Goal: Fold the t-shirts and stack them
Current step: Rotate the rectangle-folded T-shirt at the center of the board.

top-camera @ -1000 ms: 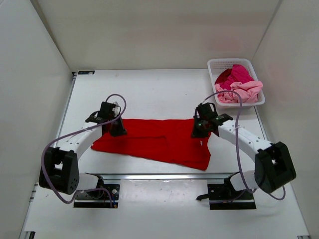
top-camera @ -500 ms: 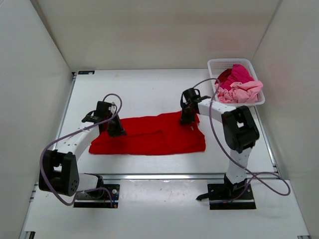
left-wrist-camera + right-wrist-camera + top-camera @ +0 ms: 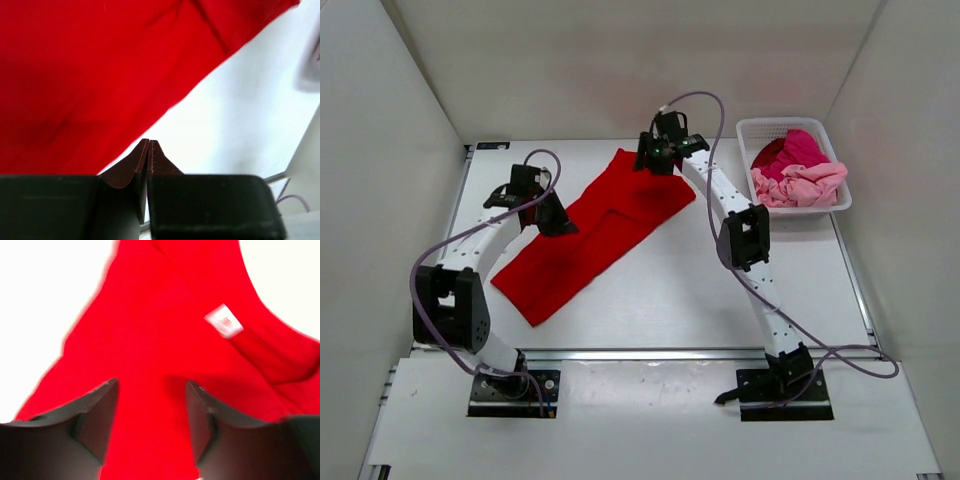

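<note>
- The red t-shirt [image 3: 588, 238] lies flat on the worktop [image 3: 720, 280] as a long slanted band. It runs from near the left edge, towards the near side, up to the middle of the far edge.
- The left gripper [image 3: 552, 218] sits at the shirt's left-hand border, about halfway along the band. In the left wrist view its fingertips [image 3: 145, 150] are pressed together at the tips, with no cloth seen between them. The red cloth fills the view beyond them, next to bare worktop.
- The right gripper [image 3: 654, 160] hangs over the far end of the shirt. In the right wrist view its jaws stand apart and released, with red cloth beneath and between them. A small white neck label [image 3: 224, 321] shows just beyond.
- The right arm reaches from the near right across the worktop, between the shirt and the basket.
- A white lattice basket [image 3: 748, 130] stands in the far right corner, well apart from the red shirt. It holds a magenta t-shirt [image 3: 798, 148] and a pale pink t-shirt [image 3: 810, 183], both bunched up.
- Purple cables [image 3: 715, 110] loop along both arms.
</note>
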You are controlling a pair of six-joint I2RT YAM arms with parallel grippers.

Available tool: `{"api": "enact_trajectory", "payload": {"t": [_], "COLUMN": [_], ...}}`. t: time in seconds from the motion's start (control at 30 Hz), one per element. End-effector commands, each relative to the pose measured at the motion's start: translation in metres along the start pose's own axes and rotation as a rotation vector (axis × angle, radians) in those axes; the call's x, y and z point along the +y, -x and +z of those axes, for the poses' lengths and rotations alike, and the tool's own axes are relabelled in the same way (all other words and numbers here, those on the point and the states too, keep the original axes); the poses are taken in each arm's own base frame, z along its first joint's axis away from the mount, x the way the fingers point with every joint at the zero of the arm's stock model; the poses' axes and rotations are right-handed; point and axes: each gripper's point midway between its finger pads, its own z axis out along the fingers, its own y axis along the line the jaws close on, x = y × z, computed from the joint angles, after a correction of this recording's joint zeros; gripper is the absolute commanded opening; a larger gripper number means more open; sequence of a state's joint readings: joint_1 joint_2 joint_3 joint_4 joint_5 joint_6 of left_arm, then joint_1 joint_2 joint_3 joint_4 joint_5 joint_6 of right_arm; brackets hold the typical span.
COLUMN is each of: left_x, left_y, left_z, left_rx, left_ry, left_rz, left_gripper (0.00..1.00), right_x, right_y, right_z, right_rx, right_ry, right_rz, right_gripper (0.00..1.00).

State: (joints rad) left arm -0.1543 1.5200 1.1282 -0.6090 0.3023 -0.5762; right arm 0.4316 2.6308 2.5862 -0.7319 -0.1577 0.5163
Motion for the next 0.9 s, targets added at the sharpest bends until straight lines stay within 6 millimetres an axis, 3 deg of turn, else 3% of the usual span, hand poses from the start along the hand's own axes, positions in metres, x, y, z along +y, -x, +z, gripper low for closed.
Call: {"api": "enact_trajectory", "payload": {"t": [0.0, 0.1, 0.13, 0.17, 0.2, 0.23, 0.27, 0.3, 0.37, 0.4, 0.47, 0.5, 0.53, 0.57, 0.6, 0.63, 0.67, 0.7, 0.73, 0.77, 0.8, 0.83, 0.87], "left_x": [-0.026, -0.033, -0.031, -0.028, -0.025, -0.02, -0.022, -0.022, -0.025, -0.017, -0.012, -0.016, -0.025, -0.03, -0.031, -0.03, -0.029, -0.027, -0.027, -0.027, -0.023, -0.023, -0.021], "left_y": [0.033, 0.042, 0.044, 0.045, 0.041, 0.037, 0.025, 0.02, 0.008, 0.004, 0.008, 0.007, 0.006, 0.006, 0.006, 0.01, 0.009, 0.011, 0.007, 0.006, 0.001, 0.004, 0.003], "left_z": [-0.012, -0.025, -0.033, -0.043, -0.045, -0.054, -0.054, -0.056, -0.056, -0.054, -0.058, -0.057, -0.058, -0.059, -0.06, -0.062, -0.064, -0.064, -0.063, -0.063, -0.061, -0.063, -0.064], "left_rx": [-0.059, -0.105, -0.126, -0.15, -0.148, -0.163, -0.153, -0.157, -0.144, -0.13, -0.145, -0.141, -0.142, -0.147, -0.146, -0.156, -0.152, -0.158, -0.151, -0.156, -0.141, -0.15, -0.155], "left_ry": [-0.085, -0.077, -0.068, -0.045, -0.028, 0.008, 0.02, 0.024, -0.005, -0.002, 0.006, 0.003, -0.006, -0.009, -0.009, -0.007, -0.012, -0.003, 0.0, 0.004, 0.011, 0.012, 0.023], "left_rz": [-0.011, 0.014, 0.026, 0.037, 0.05, 0.069, 0.103, 0.118, 0.13, 0.107, 0.077, 0.093, 0.119, 0.139, 0.136, 0.125, 0.11, 0.108, 0.113, 0.12, 0.117, 0.114, 0.118], "left_gripper": [0.15, 0.14, 0.14, 0.15, 0.15, 0.15, 0.16, 0.17, 0.2, 0.2, 0.19, 0.2, 0.2, 0.21, 0.21, 0.21, 0.21, 0.21, 0.23, 0.23, 0.23, 0.22, 0.23], "right_x": [0.1, 0.117, 0.133, 0.132, 0.123, 0.128, 0.145, 0.145, 0.178, 0.175, 0.174, 0.16, 0.143, 0.136, 0.139, 0.126, 0.122, 0.143, 0.127, 0.123, 0.109, 0.127, 0.106], "right_y": [0.046, 0.019, 0.007, -0.021, -0.037, -0.053, -0.064, -0.063, -0.072, -0.068, -0.069, -0.08, -0.092, -0.119, -0.12, -0.152, -0.176, -0.174, -0.214, -0.219, -0.209, -0.205, -0.207], "right_z": [-0.131, -0.165, -0.164, -0.165, -0.17, -0.189, -0.211, -0.226, -0.285, -0.297, -0.359, -0.356, -0.38, -0.397, -0.4, -0.411, -0.41, -0.432, -0.396, -0.383, -0.366, -0.372, -0.349], "right_rx": [-0.216, -0.144, -0.115, -0.028, 0.009, 0.004, -0.024, -0.06, -0.142, -0.184, -0.272, -0.252, -0.266, -0.266, -0.338, -0.312, -0.313, -0.354, -0.241, -0.24, -0.296, -0.305, -0.286], "right_ry": [-0.004, -0.009, 0.03, 0.008, -0.074, -0.154, -0.159, -0.203, -0.138, -0.174, -0.149, -0.202, -0.223, -0.201, -0.181, -0.122, -0.028, 0.186, 0.231, 0.353, 0.402, 0.564, 0.539], "right_rz": [-0.273, -0.282, -0.261, -0.251, -0.252, -0.314, -0.376, -0.404, -0.421, -0.406, -0.343, -0.346, -0.332, -0.359, -0.343, -0.396, -0.385, -0.302, -0.336, -0.253, -0.162, -0.138, -0.115], "right_gripper": [0.59, 0.59, 0.55, 0.51, 0.36, 0.27, 0.28, 0.27, 0.28, 0.29, 0.3, 0.29, 0.29, 0.26, 0.24, 0.24, 0.27, 0.28, 0.31, 0.31, 0.31, 0.29, 0.29]}}
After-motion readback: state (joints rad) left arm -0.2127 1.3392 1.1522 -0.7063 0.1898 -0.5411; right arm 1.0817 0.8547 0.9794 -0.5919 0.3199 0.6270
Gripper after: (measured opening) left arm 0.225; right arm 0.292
